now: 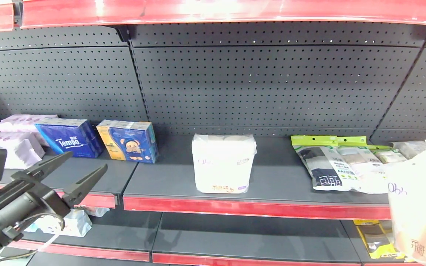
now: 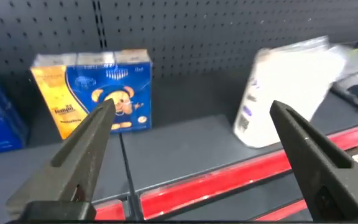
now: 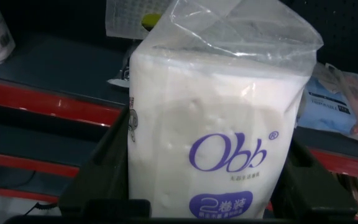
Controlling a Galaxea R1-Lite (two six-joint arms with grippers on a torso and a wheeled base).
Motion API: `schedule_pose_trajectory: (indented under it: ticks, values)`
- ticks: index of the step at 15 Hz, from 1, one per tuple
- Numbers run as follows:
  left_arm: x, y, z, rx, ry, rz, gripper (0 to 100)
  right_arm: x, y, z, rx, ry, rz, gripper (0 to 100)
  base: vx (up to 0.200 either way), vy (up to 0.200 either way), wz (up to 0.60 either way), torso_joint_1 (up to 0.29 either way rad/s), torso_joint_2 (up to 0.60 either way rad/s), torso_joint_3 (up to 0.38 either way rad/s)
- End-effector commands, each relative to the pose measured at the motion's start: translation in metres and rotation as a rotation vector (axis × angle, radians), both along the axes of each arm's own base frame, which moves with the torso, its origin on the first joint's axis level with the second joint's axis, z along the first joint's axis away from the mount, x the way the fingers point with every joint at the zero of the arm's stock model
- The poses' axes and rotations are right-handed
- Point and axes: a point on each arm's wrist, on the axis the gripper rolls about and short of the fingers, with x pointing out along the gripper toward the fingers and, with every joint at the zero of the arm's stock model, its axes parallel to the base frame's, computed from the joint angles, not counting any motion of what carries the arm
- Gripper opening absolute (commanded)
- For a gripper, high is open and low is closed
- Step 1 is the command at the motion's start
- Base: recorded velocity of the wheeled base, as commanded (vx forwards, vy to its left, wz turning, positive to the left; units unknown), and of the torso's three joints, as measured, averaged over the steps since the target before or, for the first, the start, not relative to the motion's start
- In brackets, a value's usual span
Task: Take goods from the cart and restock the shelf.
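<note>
Holding the roll pack (image 1: 416,199) clamped in our right claw (image 3: 207,171), we see bare shelf (image 1: 272,173) leftward, beside the standing pack (image 1: 223,164); our left claw (image 1: 87,161) gapes, empty.

The blue tissue pack (image 1: 68,136) carries a slanted brand word in white across its front. The yellow-and-blue pack (image 1: 128,141) bears a cartoon figure with small print beside it. The white roll pack on the shelf (image 1: 223,163) has a faint purple mark and an orange label along its lower edge. The nearer white roll pack (image 3: 216,124) shows large purple lettering above a purple badge. The green-topped pouches (image 1: 331,166) have white characters on dark panels.
</note>
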Motion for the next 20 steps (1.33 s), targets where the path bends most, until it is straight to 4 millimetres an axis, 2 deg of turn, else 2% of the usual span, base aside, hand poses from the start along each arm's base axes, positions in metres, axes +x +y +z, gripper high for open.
schedule_pose_trajectory:
  ticks: [1, 3, 4, 5, 6, 7, 10, 13, 16, 17, 18, 20]
  values:
    - [-0.034, 0.001, 0.025, 0.001, -0.099, 0.005, 100, -0.001, -0.001, 0.001, -0.002, -0.006, -0.016, 0, 0.0, 0.0, 0.0, 0.0, 0.0, 0.0]
    - [-0.045, 0.005, 0.041, 0.001, -0.07, 0.044, 100, -0.003, -0.001, 0.003, -0.007, -0.022, -0.019, 0, 0.0, 0.0, 0.0, 0.0, 0.0, 0.0]
    - [-0.06, 0.005, 0.053, 0.002, -0.028, 0.056, 100, -0.004, 0.0, 0.004, -0.008, -0.028, -0.013, 0, 0.0, 0.0, 0.0, 0.0, 0.0, 0.0]
    - [-0.07, 0.005, 0.056, 0.005, -0.012, 0.059, 100, -0.004, 0.0, 0.003, -0.004, -0.027, -0.01, 0, 0.0, 0.0, 0.0, 0.0, 0.0, 0.0]
    - [-0.099, 0.003, 0.055, 0.045, 0.019, 0.083, 100, -0.004, 0.001, 0.002, 0.015, -0.028, -0.004, 0, 0.0, 0.0, 0.0, 0.0, 0.0, 0.0]
    - [-0.117, 0.003, 0.052, 0.056, 0.039, 0.112, 100, -0.004, 0.001, 0.004, 0.023, -0.033, 0.005, 0, 0.0, 0.0, 0.0, 0.0, 0.0, 0.0]
    - [-0.143, 0.004, 0.05, 0.056, -0.007, 0.211, 100, -0.002, 0.001, 0.012, 0.024, -0.053, 0.04, 0, 0.0, 0.0, 0.0, 0.0, 0.0, 0.0]
    - [-0.166, 0.006, 0.038, 0.071, -0.01, 0.354, 100, -0.004, 0.002, 0.012, 0.036, -0.064, 0.039, 0, 0.0, 0.0, 0.0, 0.0, 0.0, 0.0]
    - [-0.193, 0.004, 0.005, 0.087, 0.085, 0.347, 100, -0.004, 0.002, 0.015, 0.062, -0.08, 0.035, 0, 0.0, 0.0, 0.0, 0.0, 0.0, 0.0]
    - [-0.195, 0.004, 0.001, 0.097, 0.08, 0.349, 100, -0.005, 0.002, 0.016, 0.065, -0.084, 0.034, 0, 0.0, 0.0, 0.0, 0.0, 0.0, 0.0]
    - [-0.196, 0.004, -0.014, 0.123, 0.078, 0.358, 100, -0.006, 0.003, 0.015, 0.068, -0.089, 0.034, 0, 0.0, 0.0, 0.0, 0.0, 0.0, 0.0]
    - [-0.194, 0.005, -0.028, 0.151, 0.08, 0.387, 100, -0.006, 0.003, 0.015, 0.076, -0.089, 0.033, 0, 0.0, 0.0, 0.0, 0.0, 0.0, 0.0]
